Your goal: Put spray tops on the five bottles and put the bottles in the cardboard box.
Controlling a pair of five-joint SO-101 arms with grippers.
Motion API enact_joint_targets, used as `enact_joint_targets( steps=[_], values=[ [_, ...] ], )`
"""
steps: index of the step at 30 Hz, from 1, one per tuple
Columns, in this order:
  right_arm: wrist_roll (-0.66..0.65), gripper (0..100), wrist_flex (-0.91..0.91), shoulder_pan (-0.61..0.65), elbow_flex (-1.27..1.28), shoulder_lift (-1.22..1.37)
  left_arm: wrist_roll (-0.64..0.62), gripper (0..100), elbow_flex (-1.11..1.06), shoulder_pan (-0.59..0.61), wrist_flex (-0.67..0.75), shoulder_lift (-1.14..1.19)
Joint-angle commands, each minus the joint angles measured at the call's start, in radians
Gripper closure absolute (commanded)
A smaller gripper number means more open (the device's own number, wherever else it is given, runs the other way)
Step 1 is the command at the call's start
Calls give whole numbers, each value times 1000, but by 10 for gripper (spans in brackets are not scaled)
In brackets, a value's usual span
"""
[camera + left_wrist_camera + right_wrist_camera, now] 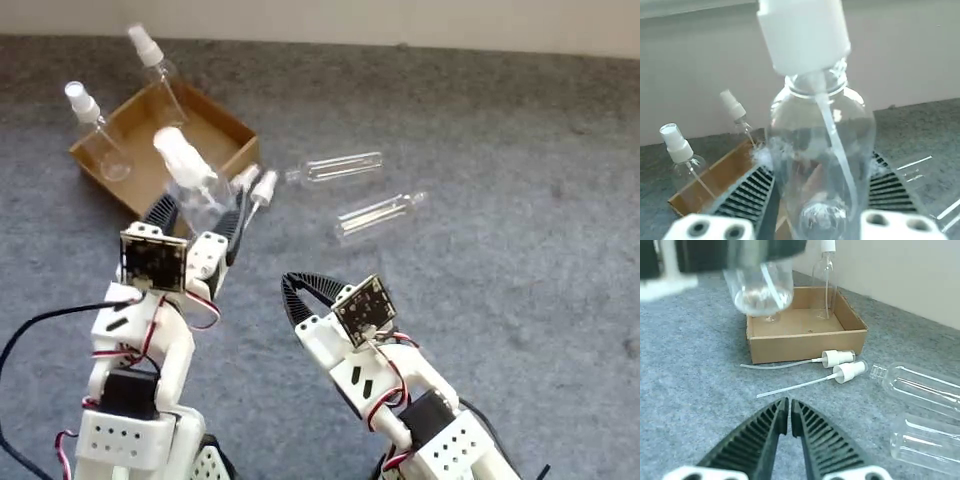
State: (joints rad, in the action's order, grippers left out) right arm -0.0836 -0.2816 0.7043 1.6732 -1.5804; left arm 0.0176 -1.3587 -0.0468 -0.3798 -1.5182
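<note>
The left claw (821, 190) grips a capped bottle (815, 125) upright, the cardboard box (715, 176) just beyond it, while the right claw (790, 416) sits pressed together, two loose spray tops (838, 358) ahead

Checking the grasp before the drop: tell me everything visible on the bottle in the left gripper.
The bottle is clear, plastic-looking, round-shouldered and empty. A white spray top sits on its neck, its dip tube running down inside toward the base. It stands roughly upright, held off the table in the left gripper, whose black ribbed fingers clamp its lower body. It hangs by the box's near wall; nothing else touches it.
</note>
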Motion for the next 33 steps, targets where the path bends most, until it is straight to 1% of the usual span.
enact_joint_targets(
  steps=[1,4,10,12,16,20,25,29,33],
  values=[
    [-6,987,8,-16,170,-2,-5,910,170,41,28,151],
    [-6,987,-44,-16,170,-7,-5,910,265,64,32,337],
    [-6,987,-50,-16,170,-7,-5,912,481,108,49,707],
    [-6,987,-50,-16,170,-7,-5,912,538,114,103,825],
    [-6,987,-50,-16,170,-7,-5,912,602,110,261,1038],
    [-8,987,-50,-16,170,-2,-5,912,644,113,420,1214],
    [-8,987,-51,-16,170,-1,-8,909,704,114,575,1419],
    [-8,987,-51,-16,170,-1,-9,909,800,114,661,1578],
    [-8,987,-51,-16,170,-1,-9,910,928,120,680,1727]
  ],
)
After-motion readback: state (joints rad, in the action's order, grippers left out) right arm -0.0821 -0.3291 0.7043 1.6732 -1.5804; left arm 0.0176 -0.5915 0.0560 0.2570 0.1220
